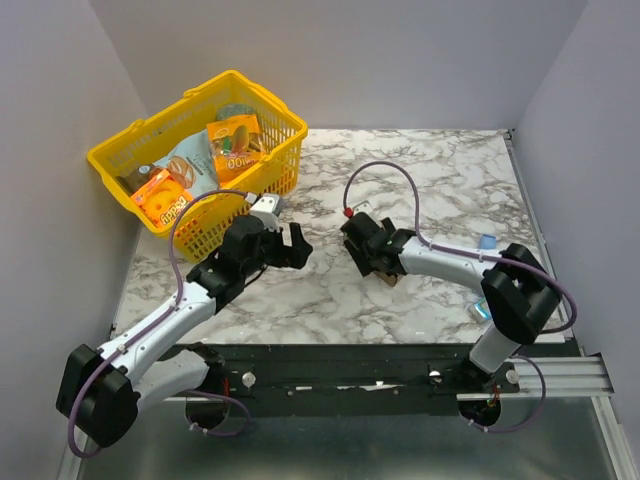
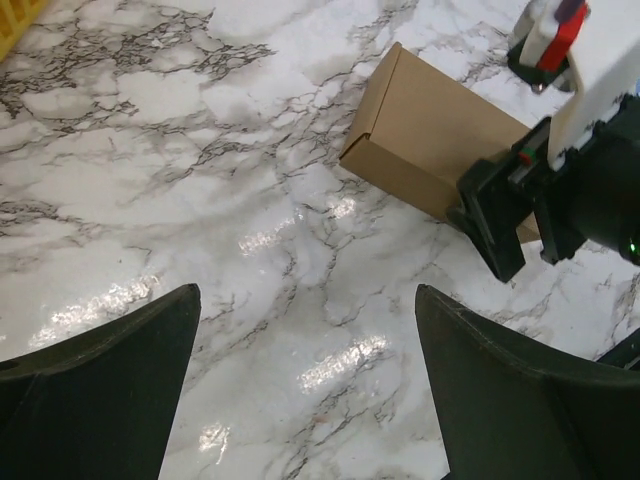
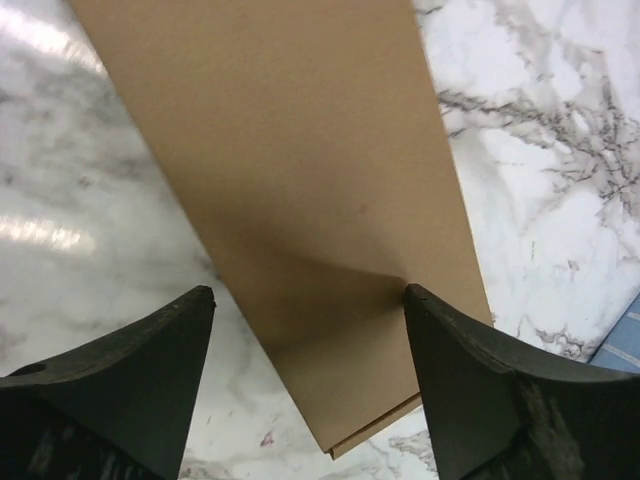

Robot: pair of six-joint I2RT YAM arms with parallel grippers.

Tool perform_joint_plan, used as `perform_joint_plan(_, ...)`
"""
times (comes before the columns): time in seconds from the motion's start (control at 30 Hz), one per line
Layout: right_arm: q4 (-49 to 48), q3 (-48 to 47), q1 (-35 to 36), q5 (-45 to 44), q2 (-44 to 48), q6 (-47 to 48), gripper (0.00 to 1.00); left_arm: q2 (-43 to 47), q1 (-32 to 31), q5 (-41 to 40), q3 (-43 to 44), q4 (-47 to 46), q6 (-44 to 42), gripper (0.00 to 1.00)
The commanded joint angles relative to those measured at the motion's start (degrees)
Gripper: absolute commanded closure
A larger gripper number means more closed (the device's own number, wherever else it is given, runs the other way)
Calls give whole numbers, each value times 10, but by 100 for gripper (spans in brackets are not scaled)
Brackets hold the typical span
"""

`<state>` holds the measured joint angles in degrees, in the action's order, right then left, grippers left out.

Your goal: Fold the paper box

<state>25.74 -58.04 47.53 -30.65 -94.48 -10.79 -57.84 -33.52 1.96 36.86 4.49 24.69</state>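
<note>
The paper box is a small, plain brown, closed rectangular box lying flat on the marble table. In the top view only a brown corner shows under my right gripper. In the right wrist view the box fills the middle. My right gripper is open and hovers right over its near end, with the right fingertip at the box's edge. My left gripper is open and empty over bare marble, to the left of the box.
A yellow basket holding colourful snack packs stands at the back left. A small blue packet lies by the right arm and shows in the right wrist view. Grey walls close off the sides and back.
</note>
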Motion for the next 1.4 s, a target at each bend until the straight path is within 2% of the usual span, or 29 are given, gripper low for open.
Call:
perform_joint_plan(0.0,1,-45,-45,6,-47,50,19,21,13,1,36,66,-24,2)
perform_joint_plan(0.07,4,-68,-66,5,-64,65,21,24,18,9,50,78,-30,2)
perform_joint_plan(0.2,13,-116,-150,16,-109,79,23,29,28,17,87,108,-46,2)
perform_joint_plan(0.33,15,-165,-208,-6,-153,118,23,45,38,16,92,108,-63,2)
perform_joint_plan(0.5,28,-211,-300,40,-184,110,23,55,62,38,78,90,-53,2)
perform_joint_plan(0.63,28,-235,-328,48,-188,112,22,54,81,54,81,84,-54,1)
perform_joint_plan(0.7,28,-239,-334,60,-179,111,21,53,94,63,83,77,-47,1)
perform_joint_plan(0.77,27,-247,-334,93,-168,110,10,52,101,63,83,71,-42,1)
perform_joint_plan(0.83,26,-248,-333,138,-141,109,4,52,115,65,83,60,-32,1)
perform_joint_plan(1.03,-30,-192,-333,251,0,86,1,29,148,74,143,62,-34,1)
perform_joint_plan(1.2,-77,-147,-334,303,146,77,0,8,162,79,189,61,-59,2)
perform_joint_plan(1.37,-133,-68,-333,359,243,60,0,3,163,79,204,59,-63,1)
